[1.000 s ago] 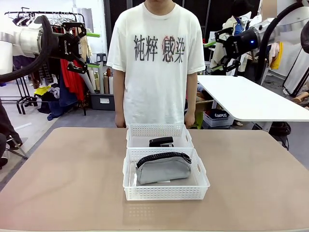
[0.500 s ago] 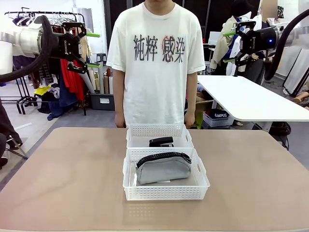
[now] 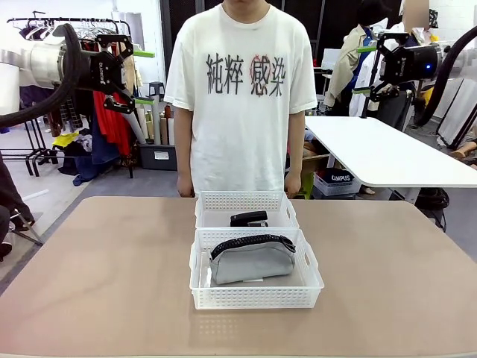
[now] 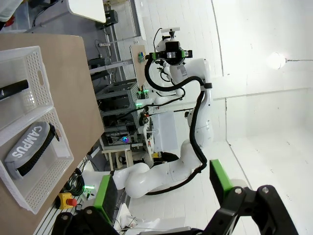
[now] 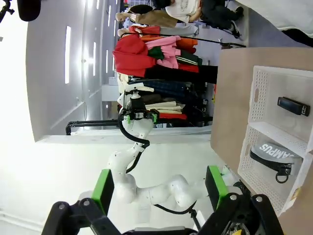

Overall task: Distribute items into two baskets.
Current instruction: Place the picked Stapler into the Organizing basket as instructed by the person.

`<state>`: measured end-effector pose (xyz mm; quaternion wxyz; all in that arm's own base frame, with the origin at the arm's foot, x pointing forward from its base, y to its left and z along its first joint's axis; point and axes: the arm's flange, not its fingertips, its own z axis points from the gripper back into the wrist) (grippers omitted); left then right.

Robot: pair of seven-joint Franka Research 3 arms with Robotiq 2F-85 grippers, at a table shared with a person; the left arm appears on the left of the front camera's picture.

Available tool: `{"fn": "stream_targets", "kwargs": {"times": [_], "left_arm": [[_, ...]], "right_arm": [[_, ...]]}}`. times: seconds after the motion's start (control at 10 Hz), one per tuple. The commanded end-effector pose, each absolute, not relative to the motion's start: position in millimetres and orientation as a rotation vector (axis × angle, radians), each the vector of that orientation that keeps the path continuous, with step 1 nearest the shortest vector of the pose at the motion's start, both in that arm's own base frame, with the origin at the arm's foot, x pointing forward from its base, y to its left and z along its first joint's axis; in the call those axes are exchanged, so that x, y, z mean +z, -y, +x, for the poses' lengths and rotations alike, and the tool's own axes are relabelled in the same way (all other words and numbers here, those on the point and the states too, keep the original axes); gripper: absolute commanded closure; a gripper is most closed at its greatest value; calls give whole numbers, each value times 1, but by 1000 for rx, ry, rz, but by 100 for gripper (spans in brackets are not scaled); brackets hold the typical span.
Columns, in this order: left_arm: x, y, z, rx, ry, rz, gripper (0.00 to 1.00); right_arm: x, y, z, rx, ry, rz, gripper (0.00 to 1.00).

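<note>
Item 1: larger basket point(image 3: 256, 297). White translucent plastic, rectangular, lattice-perforated walls, cut-out handle in its right end wall. Stands at the middle of the tan desk point(image 3: 104, 276), on the near side, its far wall touching the smaller basket.

Item 2: smaller basket point(image 3: 246, 202). Same white lattice make, narrower. Stands directly behind the larger one, on the far side near the person point(image 3: 242, 89) in a white printed T-shirt, whose hands hang at the desk's far edge.

Item 3: pencil pouch point(image 3: 250, 259). Soft grey fabric, rounded upper corners, black zipper running along its top with a pull at the right end. Lies inside the larger basket, roughly centred and taking up most of its width. In the left wrist view the pouch shows white lettering "CAMPUS" on its side.

Item 4: stapler point(image 3: 249, 218). Black, small, elongated. Lies inside the smaller basket, lengthwise left to right, near its middle.

Item 5: left claw point(image 3: 133, 75). Black with green pads, held high above the desk's far left, well apart from both baskets. Fingers spread apart, nothing between them.

Item 6: right claw point(image 3: 367, 69). Same make, raised high at the far right, above a white side table point(image 3: 387, 156). Fingers spread apart, nothing held.
</note>
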<state>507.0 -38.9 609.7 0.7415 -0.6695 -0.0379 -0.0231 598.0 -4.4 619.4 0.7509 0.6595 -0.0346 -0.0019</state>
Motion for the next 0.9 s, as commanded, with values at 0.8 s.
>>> {"fn": "stream_targets", "kwargs": {"times": [0.8], "left_arm": [[611, 38, 505, -56, 77, -1472, 0]], "right_arm": [[619, 5, 597, -2, 73, 1447, 0]]}}
